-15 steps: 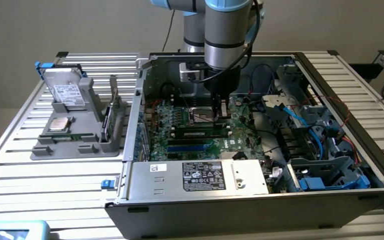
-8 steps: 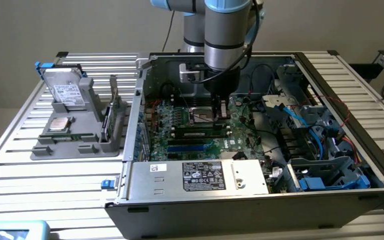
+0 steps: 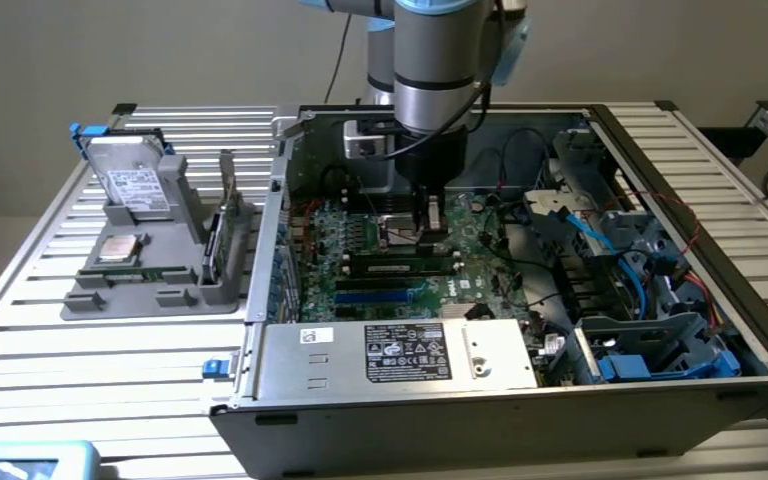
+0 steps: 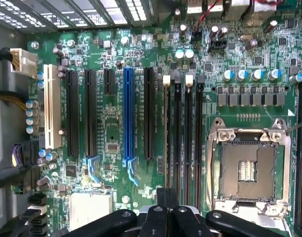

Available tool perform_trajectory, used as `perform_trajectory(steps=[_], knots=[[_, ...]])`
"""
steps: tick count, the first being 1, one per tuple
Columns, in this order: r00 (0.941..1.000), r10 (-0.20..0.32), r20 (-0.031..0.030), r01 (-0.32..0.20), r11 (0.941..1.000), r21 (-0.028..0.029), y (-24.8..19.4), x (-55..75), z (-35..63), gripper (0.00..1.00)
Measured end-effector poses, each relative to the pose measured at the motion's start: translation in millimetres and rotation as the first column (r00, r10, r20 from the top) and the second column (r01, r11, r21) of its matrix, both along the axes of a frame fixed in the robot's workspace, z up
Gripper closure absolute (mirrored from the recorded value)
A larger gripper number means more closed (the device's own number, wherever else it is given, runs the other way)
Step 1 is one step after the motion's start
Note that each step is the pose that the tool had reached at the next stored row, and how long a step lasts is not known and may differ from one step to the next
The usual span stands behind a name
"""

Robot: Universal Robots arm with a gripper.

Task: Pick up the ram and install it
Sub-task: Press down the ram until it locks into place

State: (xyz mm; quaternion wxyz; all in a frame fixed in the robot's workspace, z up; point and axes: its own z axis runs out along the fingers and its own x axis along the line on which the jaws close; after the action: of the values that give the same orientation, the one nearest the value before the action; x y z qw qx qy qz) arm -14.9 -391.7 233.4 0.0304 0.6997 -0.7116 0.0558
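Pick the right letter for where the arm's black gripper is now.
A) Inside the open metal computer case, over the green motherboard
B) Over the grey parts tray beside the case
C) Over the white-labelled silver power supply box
A: the black gripper is inside the open metal computer case, over the green motherboard by its long black memory slots, well away from the grey parts tray.

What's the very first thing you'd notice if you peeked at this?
The big open computer case on the slatted table, with the robot arm reaching straight down into it. Its gripper is shut just above the green motherboard, by the long black memory slots. To the exterior view's left, a grey holder keeps spare parts, including a hard drive.
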Motion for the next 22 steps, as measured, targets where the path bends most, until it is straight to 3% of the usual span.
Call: perform_trajectory(steps=[8, 12, 17, 22], knots=[[1.0000, 0.000, -0.0006, 0.000, 1.0000, 0.0013, -0.6, -28.1, 0.1, 0.89], [1.0000, -0.003, -0.0072, 0.003, 1.0000, 0.0044, -1.0, -30.9, 0.1, 0.89], [0.9996, -0.007, -0.0268, 0.008, 1.0000, 0.0054, -1.6, -32.0, 0.1, 0.89], [0.9996, -0.008, -0.0271, 0.008, 0.9999, 0.0114, -1.7, -33.5, -0.3, 0.89]])
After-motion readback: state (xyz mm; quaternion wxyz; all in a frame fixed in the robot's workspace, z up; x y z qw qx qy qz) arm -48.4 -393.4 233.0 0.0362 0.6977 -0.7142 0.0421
